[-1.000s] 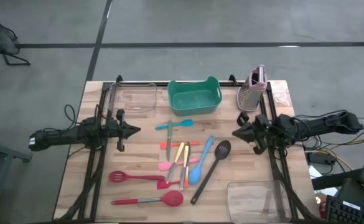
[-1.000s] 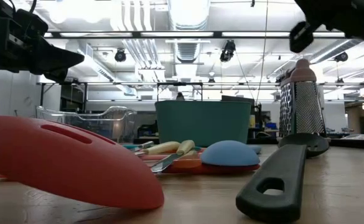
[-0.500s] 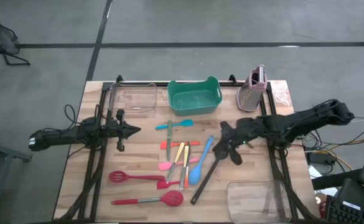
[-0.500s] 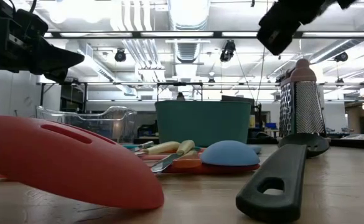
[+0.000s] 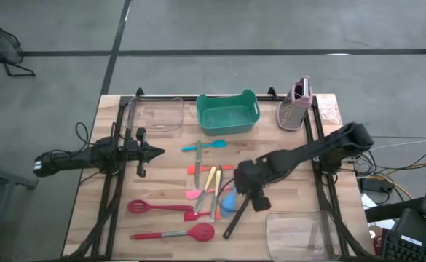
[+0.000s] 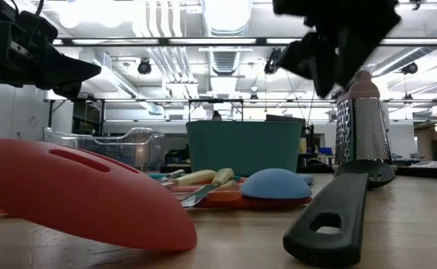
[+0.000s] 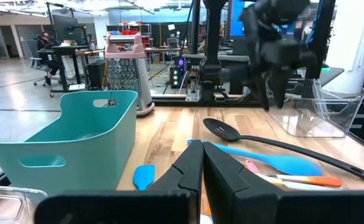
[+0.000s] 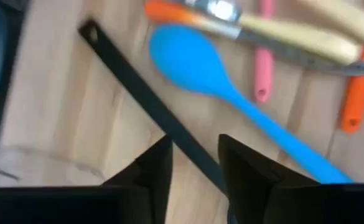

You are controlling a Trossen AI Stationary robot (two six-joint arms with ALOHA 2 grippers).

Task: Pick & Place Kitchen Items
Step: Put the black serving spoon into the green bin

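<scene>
Over the tabletop's middle, we note the right pincer point(image 8: 191, 165) has swung in from the right edge, fingers now apart, straddling the black slotted spoon point(image 5: 243, 200) handle (grasp likely next); left pincer point(image 5: 154, 152) together, waiting.

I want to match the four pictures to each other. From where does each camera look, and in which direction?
High: above the table, looking straight down; both arms show.
Low: at table-top height, looking across the utensils to the green bin; right gripper above.
Left wrist: on the left arm, facing across the table; its shut fingers show.
Right wrist: looking down; its fingers straddle the black slotted spoon.
Shared: that spoon and the blue spoon appear in all four.
</scene>
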